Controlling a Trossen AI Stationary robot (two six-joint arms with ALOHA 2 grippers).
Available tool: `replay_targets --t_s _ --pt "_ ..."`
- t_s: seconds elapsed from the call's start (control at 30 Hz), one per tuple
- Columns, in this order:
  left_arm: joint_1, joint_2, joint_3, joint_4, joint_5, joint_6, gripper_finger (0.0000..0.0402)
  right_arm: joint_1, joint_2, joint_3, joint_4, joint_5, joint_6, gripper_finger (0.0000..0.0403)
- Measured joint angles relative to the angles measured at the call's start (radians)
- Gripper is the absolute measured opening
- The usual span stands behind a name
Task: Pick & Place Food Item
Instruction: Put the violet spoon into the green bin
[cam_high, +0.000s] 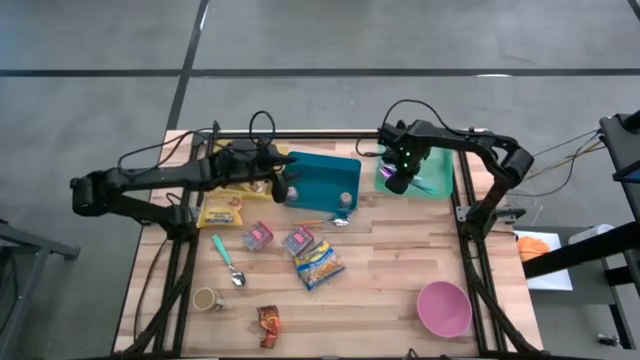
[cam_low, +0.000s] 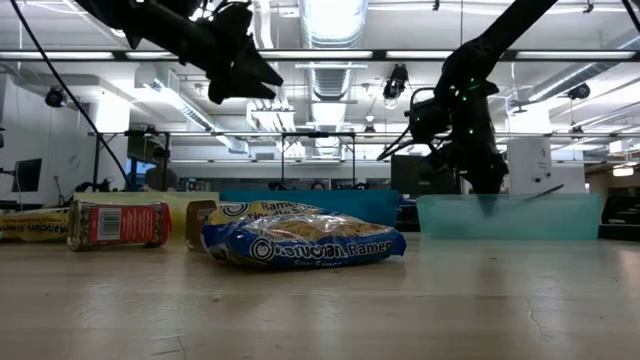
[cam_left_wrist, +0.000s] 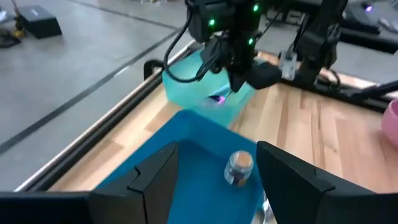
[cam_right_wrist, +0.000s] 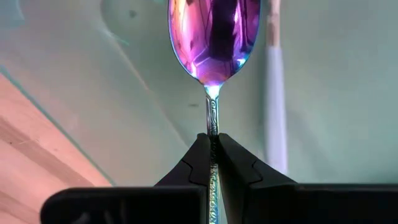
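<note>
My right gripper (cam_high: 398, 182) hangs over the pale teal bin (cam_high: 432, 172) at the table's far right, pointing down and shut on an iridescent purple spoon (cam_right_wrist: 213, 37). My left gripper (cam_left_wrist: 217, 186) hovers open over the left part of the blue bin (cam_high: 322, 180), nothing between its fingers. A small jar (cam_left_wrist: 239, 168) stands on the blue bin's floor. Food packets lie on the table: a yellow pack (cam_high: 222, 210), two small packs (cam_high: 258, 236), a blue ramen pack (cam_high: 318, 265) and a red snack (cam_high: 268, 325). My right gripper pinches the spoon's thin handle (cam_right_wrist: 212, 127) between its two fingertips, a short way behind the bowl. The fingers come from above and point down across the handle. The spoon is held nearly level between them, over the teal bin's floor.
A pale utensil (cam_right_wrist: 272, 93) lies in the teal bin. A teal spoon (cam_high: 228, 260), a metal spoon (cam_high: 325, 221), a cup (cam_high: 207, 298) and a pink bowl (cam_high: 444, 307) sit on the wooden table. There is free room at the near middle.
</note>
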Motion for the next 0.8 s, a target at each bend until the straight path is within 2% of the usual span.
replay_targets --t_s 0.8 --pt "0.0 0.0 -0.002 -0.043 -0.006 0.007 0.0224 0.002 0.008 -0.005 0.033 -0.007 -0.035 0.0008"
